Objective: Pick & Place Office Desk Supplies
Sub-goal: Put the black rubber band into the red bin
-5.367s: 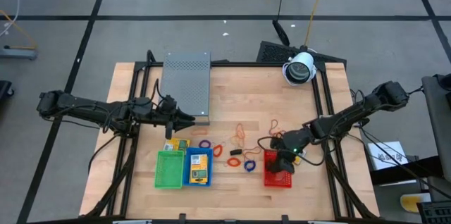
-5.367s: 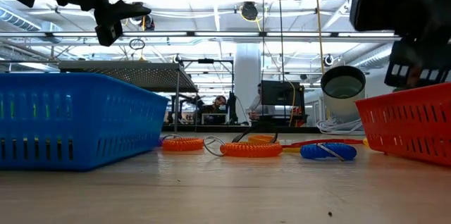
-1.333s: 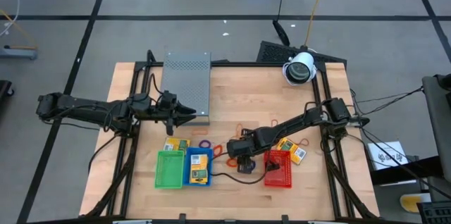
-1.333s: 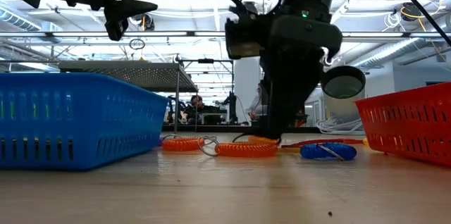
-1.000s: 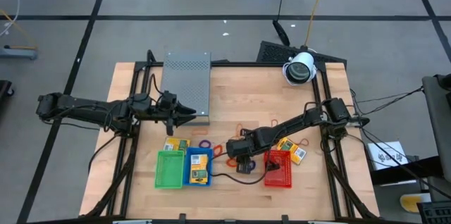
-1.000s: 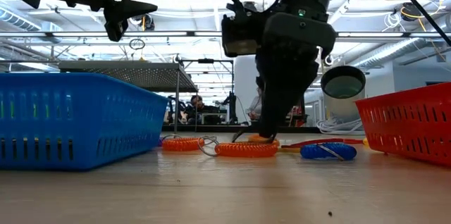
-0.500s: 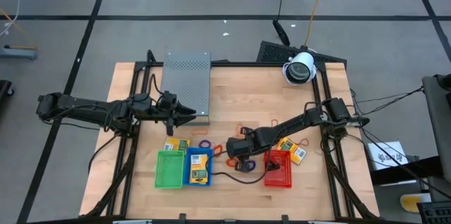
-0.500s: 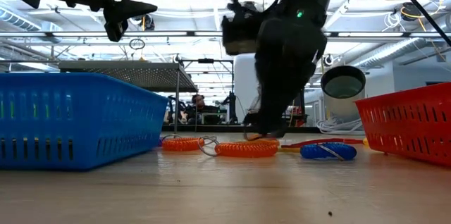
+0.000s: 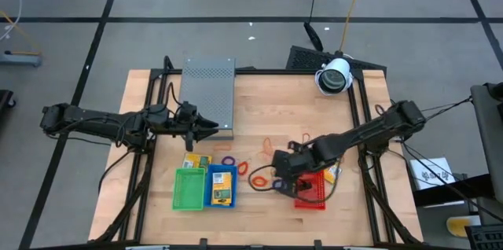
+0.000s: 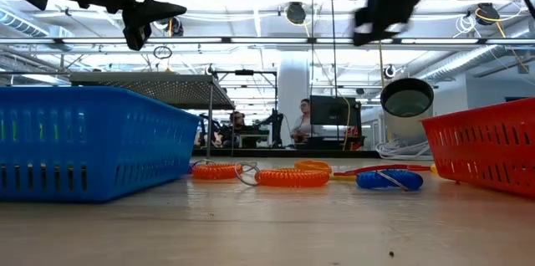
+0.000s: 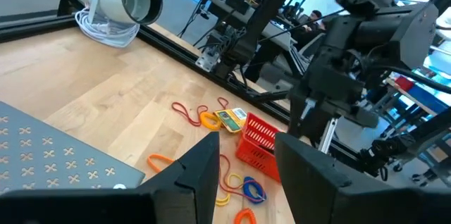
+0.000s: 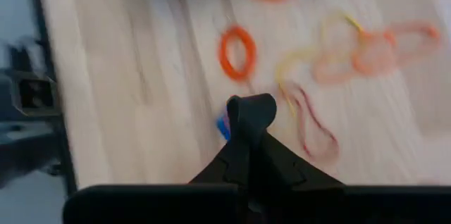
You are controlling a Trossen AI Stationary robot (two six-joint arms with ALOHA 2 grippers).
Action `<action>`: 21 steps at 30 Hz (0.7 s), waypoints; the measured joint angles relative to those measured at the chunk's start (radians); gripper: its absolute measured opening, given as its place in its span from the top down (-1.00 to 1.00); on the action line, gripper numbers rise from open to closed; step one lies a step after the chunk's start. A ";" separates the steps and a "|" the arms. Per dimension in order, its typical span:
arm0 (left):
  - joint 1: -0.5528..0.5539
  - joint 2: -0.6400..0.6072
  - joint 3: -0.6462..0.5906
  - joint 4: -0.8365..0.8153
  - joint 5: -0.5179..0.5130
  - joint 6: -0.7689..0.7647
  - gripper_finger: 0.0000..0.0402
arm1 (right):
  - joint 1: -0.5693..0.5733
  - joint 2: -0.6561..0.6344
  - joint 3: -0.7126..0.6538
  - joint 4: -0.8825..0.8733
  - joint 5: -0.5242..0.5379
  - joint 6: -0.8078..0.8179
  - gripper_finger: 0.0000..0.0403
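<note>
Since a second ago my right gripper (image 9: 277,181) has lifted and pulled back toward the red basket (image 9: 310,195), fingers pinched fully shut. Orange and blue coil bands (image 10: 292,177) lie on the wood between the blue basket (image 9: 221,186) and the red one. My left gripper (image 9: 211,128) hovers half open and empty by the grey box (image 9: 208,93).
</note>
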State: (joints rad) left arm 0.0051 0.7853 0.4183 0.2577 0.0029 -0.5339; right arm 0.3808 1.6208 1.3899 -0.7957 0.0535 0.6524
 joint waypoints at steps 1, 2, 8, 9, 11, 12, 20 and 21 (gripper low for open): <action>0.000 0.000 0.000 0.000 0.000 -0.003 0.28 | 0.010 -0.011 0.000 -0.035 0.006 0.017 0.99; 0.000 0.000 0.000 0.000 0.000 -0.011 0.28 | 0.024 -0.018 0.000 -0.065 0.012 0.032 1.00; 0.000 0.000 0.000 0.000 0.006 -0.032 0.28 | 0.109 -0.030 0.000 -0.155 0.031 0.102 1.00; 0.000 0.000 0.000 0.001 0.007 -0.034 0.28 | 0.122 -0.029 -0.001 -0.159 0.032 0.109 1.00; 0.000 0.000 0.000 0.000 0.007 -0.044 0.28 | 0.144 -0.030 -0.018 -0.151 0.061 0.138 1.00; 0.000 0.000 0.000 0.000 0.007 -0.045 0.28 | 0.152 -0.031 -0.034 -0.148 0.080 0.163 1.00; 0.000 0.000 0.000 0.001 0.007 -0.056 0.28 | 0.212 -0.029 -0.216 -0.068 0.101 0.300 1.00; 0.000 0.000 0.000 0.001 0.007 -0.061 0.28 | 0.216 -0.029 -0.236 -0.047 0.100 0.316 1.00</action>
State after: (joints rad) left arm 0.0051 0.7853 0.4183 0.2584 0.0097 -0.5949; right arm 0.5971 1.5921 1.1535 -0.8428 0.1531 0.9681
